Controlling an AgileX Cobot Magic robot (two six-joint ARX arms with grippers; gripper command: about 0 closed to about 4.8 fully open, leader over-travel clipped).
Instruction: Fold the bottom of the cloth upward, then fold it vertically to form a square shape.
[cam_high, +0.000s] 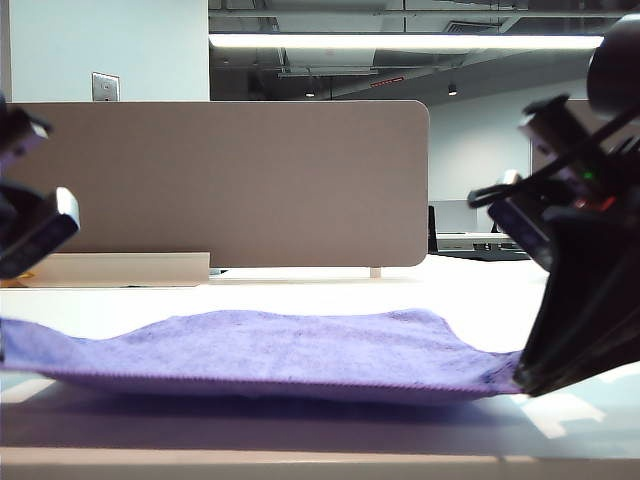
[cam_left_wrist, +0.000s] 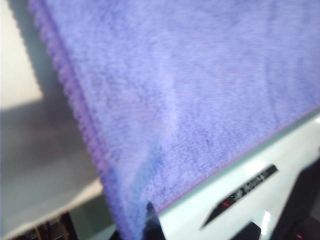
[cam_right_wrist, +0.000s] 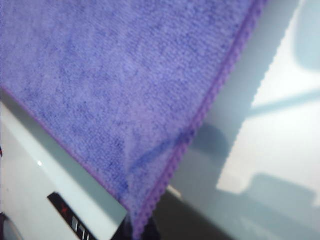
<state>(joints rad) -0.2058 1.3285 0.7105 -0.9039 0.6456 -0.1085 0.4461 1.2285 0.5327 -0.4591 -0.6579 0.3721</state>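
Note:
The cloth (cam_high: 290, 350) is a purple fuzzy towel spread on the white table, sagging slightly in the middle with both near corners raised. In the left wrist view the cloth (cam_left_wrist: 190, 90) narrows to a corner that my left gripper (cam_left_wrist: 137, 229) is shut on, its dark fingers pinching the hem. In the right wrist view the cloth (cam_right_wrist: 110, 85) ends in a corner clamped by my right gripper (cam_right_wrist: 140, 229). In the exterior view my right gripper (cam_high: 522, 378) holds the towel's right corner just above the table. The left arm (cam_high: 35, 225) reaches down at the left edge, its fingertips cut off there.
A beige rounded partition panel (cam_high: 220, 180) stands behind the table (cam_high: 300, 290), with a pale block (cam_high: 120, 268) at its foot. A white body with a black logo strip (cam_left_wrist: 250, 185) (cam_right_wrist: 70, 216) lies just beyond the towel's near hem. The table's front edge runs close to the exterior camera.

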